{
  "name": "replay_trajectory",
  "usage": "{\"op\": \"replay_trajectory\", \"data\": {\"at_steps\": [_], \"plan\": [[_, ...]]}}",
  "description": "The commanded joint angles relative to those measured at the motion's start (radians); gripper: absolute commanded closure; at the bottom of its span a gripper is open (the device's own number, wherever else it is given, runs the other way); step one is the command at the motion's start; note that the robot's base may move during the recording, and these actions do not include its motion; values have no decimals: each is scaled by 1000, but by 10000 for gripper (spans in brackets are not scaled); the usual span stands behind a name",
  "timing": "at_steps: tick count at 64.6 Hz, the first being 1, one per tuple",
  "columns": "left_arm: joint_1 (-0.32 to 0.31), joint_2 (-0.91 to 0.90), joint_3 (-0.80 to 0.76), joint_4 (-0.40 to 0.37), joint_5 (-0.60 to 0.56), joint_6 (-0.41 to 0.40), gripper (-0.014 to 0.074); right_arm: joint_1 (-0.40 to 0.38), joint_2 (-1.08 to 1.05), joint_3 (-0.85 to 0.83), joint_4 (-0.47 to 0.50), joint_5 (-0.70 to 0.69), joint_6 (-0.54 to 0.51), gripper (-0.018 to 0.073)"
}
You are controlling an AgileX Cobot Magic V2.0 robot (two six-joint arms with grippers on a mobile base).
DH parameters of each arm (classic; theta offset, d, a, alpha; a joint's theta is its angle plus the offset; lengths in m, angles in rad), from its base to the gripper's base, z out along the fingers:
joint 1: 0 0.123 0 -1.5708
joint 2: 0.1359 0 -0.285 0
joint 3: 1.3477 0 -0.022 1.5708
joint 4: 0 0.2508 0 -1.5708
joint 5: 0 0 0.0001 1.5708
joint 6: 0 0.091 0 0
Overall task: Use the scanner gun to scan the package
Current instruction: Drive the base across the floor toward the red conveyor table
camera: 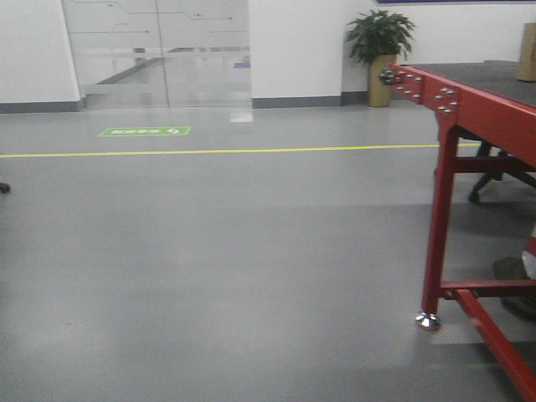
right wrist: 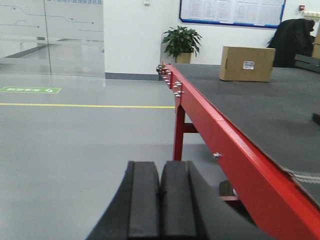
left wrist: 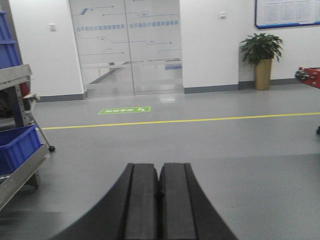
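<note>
A brown cardboard package [right wrist: 247, 63] with a white label stands on the far part of the black top of a red-framed table [right wrist: 210, 135]; its edge also shows in the front view [camera: 527, 52]. No scanner gun shows in any view. My left gripper [left wrist: 159, 167] is shut and empty, held over open grey floor. My right gripper [right wrist: 160, 165] is shut and empty, held low beside the table's left edge, well short of the package.
The red table frame [camera: 441, 218] fills the right of the front view. A potted plant [camera: 381, 50] stands by the back wall. A rack with blue bins [left wrist: 17, 145] stands left. A dark object [right wrist: 316, 118] lies at the table's right edge. A glass door [left wrist: 127, 47] is ahead.
</note>
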Motion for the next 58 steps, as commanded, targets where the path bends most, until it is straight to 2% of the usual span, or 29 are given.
{"op": "replay_trajectory", "data": {"at_steps": [1, 58], "plan": [[0, -4, -3, -5, -20, 0, 707, -1, -4, 0, -4, -19, 0, 713], [-2, -4, -3, -5, -20, 0, 707, -1, -4, 0, -4, -19, 0, 713]]}}
